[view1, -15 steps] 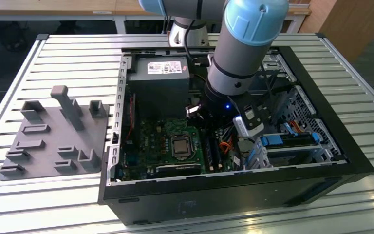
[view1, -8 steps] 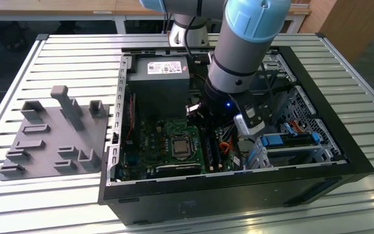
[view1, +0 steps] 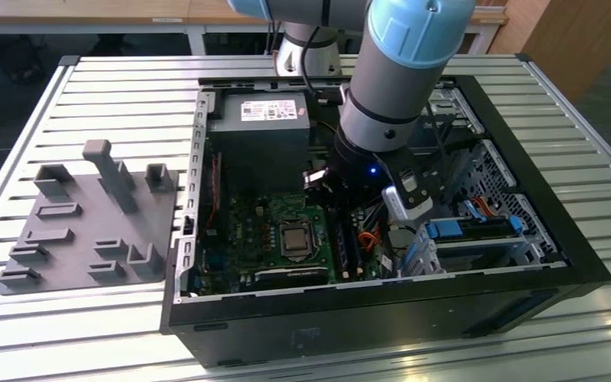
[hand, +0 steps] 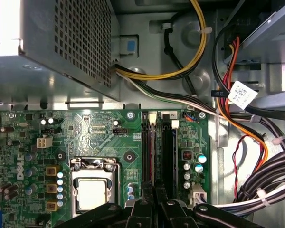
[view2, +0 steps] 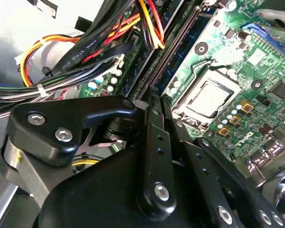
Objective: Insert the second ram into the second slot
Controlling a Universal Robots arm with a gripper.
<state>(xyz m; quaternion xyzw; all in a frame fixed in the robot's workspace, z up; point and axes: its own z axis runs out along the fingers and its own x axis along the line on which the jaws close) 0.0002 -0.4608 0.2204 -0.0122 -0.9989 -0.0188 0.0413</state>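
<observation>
My gripper [view1: 350, 208] reaches down into the open computer case [view1: 560, 239], over the memory slots of the green motherboard [view1: 252, 231]. In both wrist views its black fingers [hand: 143, 206] stand pressed together. The second ram [hand: 154, 152], a thin dark stick seen edge-on, runs straight out from below the fingers. It lies along the slot closest to the CPU socket [hand: 92, 190]. The second wrist view shows the gripper [view2: 154, 102] with the ram's [view2: 173, 47] bluish side beyond it. A wider black slot [hand: 169, 152] lies right beside it. How deep the ram sits I cannot tell.
The grey power supply [view1: 258, 135] stands at the back of the case. Bundles of coloured cables [hand: 237, 123] run beside the slots. Blue drive-bay tabs [view1: 460, 231] sit toward the exterior view's right. A grey fixture plate [view1: 88, 223] lies on the slatted table at the left.
</observation>
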